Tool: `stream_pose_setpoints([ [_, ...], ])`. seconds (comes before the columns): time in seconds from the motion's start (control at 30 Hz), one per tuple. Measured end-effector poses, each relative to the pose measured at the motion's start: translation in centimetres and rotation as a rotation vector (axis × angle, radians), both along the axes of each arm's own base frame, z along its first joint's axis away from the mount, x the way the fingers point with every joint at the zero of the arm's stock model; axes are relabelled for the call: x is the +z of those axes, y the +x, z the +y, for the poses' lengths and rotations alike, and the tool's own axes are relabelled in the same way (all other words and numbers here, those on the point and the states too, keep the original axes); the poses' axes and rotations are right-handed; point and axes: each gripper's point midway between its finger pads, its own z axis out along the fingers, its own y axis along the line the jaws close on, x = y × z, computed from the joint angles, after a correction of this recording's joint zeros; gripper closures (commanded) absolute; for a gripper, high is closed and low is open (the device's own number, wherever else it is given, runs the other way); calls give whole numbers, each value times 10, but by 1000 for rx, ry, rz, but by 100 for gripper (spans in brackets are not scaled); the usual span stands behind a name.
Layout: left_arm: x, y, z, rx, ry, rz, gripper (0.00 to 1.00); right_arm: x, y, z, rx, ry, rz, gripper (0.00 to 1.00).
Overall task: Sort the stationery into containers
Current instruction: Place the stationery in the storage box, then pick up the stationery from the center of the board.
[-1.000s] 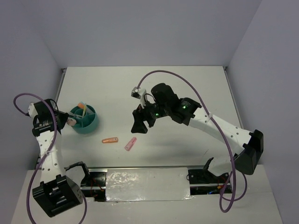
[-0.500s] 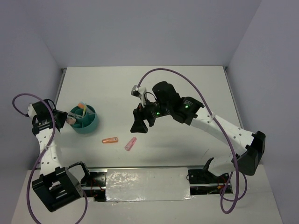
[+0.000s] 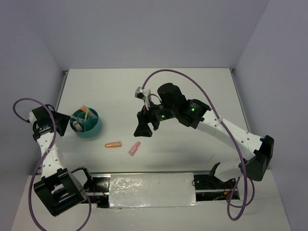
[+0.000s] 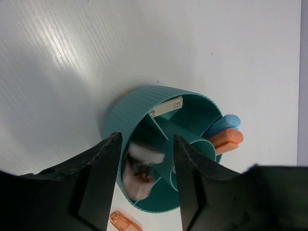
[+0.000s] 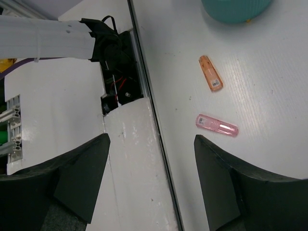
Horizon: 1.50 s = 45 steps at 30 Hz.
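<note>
White bench [image 3: 192, 91] fills the overhead view beneath pale grey walls. Reaching to mid-frame, the right arm [image 3: 226, 130] holds its right pincer [image 3: 143, 127] spread wide and empty. At the left edge, the left pincer [image 4: 146, 144] stands parted, gripping nothing, just beside the teal bowl [image 3: 94, 129]. A blurred pale item [image 4: 142, 168] sits in a compartment of the bowl. An orange marker [image 3: 113, 144] and a pink marker [image 3: 134, 148] lie near each other, lower right of the bowl.

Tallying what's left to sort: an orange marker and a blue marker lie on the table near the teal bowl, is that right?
Not quite: the second one is a pink marker, not blue. The right wrist view shows it lying beside the orange marker on the table near the teal bowl.
</note>
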Motion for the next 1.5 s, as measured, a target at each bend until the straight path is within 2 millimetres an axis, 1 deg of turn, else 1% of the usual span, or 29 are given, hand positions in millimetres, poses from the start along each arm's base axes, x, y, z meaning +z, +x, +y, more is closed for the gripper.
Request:
stream_pose_setpoints([
  [0.13, 0, 1, 1, -13, 0, -4, 24, 0, 0, 0, 1, -1, 2, 21],
  [0.2, -1, 0, 0, -17, -6, -2, 21, -1, 1, 0, -8, -4, 6, 1],
  [0.27, 0, 0, -1, -25, -16, 2, 18, -4, 6, 1, -41, -18, 2, 0],
  [0.3, 1, 0, -3, -33, -19, 4, 1, -8, 9, 1, -67, -33, 6, 0],
  [0.33, 4, 0, -3, -46, -14, 7, 1, -12, 14, 2, -97, -51, 13, 0],
  [0.4, 14, 0, -5, -54, -15, -1, 1, -25, 31, 4, -213, -116, 47, 0],
  [0.43, 20, 0, -5, -62, -11, 0, 1, -35, 42, 4, -300, -162, 73, 0],
  [0.47, 27, -1, -6, -73, -4, 0, 1, -47, 53, 3, -393, -213, 104, 0],
  [0.5, 35, -2, -7, -82, 3, -3, 1, -60, 60, 2, -470, -257, 137, 0],
  [0.53, 42, -4, -9, -98, 16, -6, 1, -77, 67, -1, -562, -314, 173, 0],
  [0.6, 55, -9, -14, -130, 40, -9, 1, -110, 73, -10, -706, -423, 225, 0],
  [0.67, 62, -15, -26, -178, 81, 6, 1, -138, 69, -16, -830, -532, 249, 0],
  [0.7, 63, -19, -36, -227, 102, 19, 1, -147, 65, -15, -871, -574, 255, 0],
  [0.77, 61, -26, -52, -295, 128, 39, 1, -157, 58, -7, -931, -612, 271, 2],
  [0.87, 49, -40, -74, -396, 146, 82, 1, -173, 50, 10, -992, -639, 320, 10],
  [0.93, 38, -50, -88, -469, 147, 119, 1, -188, 47, 13, -1030, -657, 355, 17],
  [1.0, 29, -58, -99, -536, 152, 149, 1, -203, 43, 10, -1070, -675, 388, 21],
  [1.07, 24, -63, -105, -588, 166, 172, 1, -215, 37, 6, -1115, -686, 431, 25],
  [1.13, 21, -68, -106, -627, 190, 193, 1, -223, 35, 7, -1136, -694, 452, 26],
  [1.37, 20, -70, -119, -736, 232, 208, 1, -254, 28, 33, -1182, -715, 512, 33],
  [1.5, 19, -69, -126, -785, 249, 215, 1, -269, 19, 37, -1204, -731, 544, 36],
])
